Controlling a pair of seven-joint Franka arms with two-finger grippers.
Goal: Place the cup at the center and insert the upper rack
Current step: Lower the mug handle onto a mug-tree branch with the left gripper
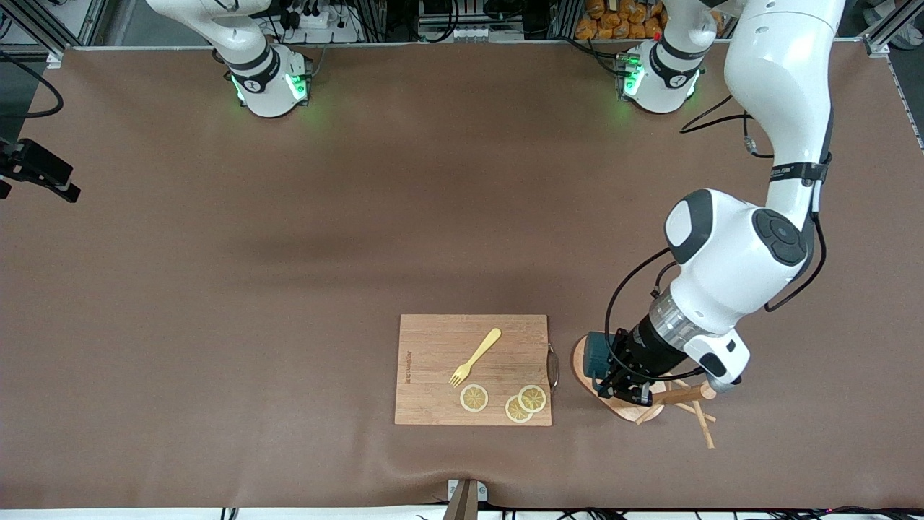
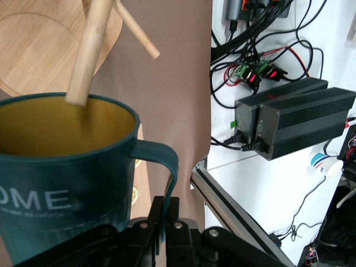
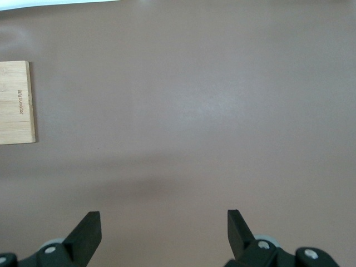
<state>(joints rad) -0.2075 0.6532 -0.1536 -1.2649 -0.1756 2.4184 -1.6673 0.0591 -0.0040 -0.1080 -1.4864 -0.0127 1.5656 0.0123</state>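
We see a broad brown table point(image 1: 289, 253), its covering smooth apart from a slight ripple along the edge nearest the front camera. Along the edge where the arm bases stand, there are cables and aluminium framing.

Near the front-camera edge, about midway along it, lies a rectangular wooden cutting board point(image 1: 473, 369) carrying a yellow fork point(image 1: 475, 357) and three lemon slices point(image 1: 505, 401).

Just beside the board, toward the left arm's end of the table, the upper rack point(image 1: 678, 396) stands upright, its oval base flat on the table and its post and pegs rising from it.

The left gripper point(image 1: 622, 391) is raised above the rack's base, and its fingers are clamped on the handle of the cup point(image 1: 596, 357), which is near the pegs.

The left wrist view shows what the front view cannot: the cup's point(image 2: 67, 172) yellow inside, white lettering on its teal wall, a peg of the rack point(image 2: 55, 44) crossing over its mouth, and black power boxes point(image 2: 289, 114) past the table's edge.

The right arm waits; its gripper point(image 3: 164, 231) appears at the edge of the front view and in the right wrist view, fingers spread wide over bare table, with a corner of the cutting board point(image 3: 15, 103) visible.
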